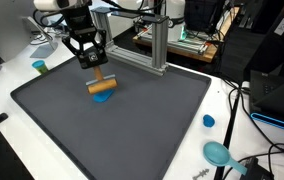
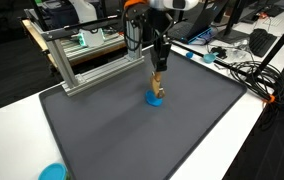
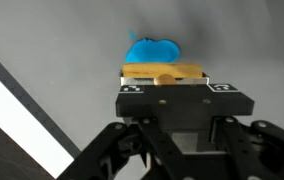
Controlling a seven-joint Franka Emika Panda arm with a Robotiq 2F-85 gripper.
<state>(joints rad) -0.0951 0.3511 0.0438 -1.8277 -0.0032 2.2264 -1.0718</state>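
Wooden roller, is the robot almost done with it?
Done: the end effector is shut on the wooden roller. In hand: it holds the roller right over the blue piece on the dark mat. Left: letting go; the roller isn't released yet.

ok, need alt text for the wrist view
The end effector, shut on a tan wooden roller, fills the lower frame. A bright blue object lies just past the roller on a dark grey mat, with a white table edge at the left.

Even overhead room light, soft shadows; wrist view blurry.
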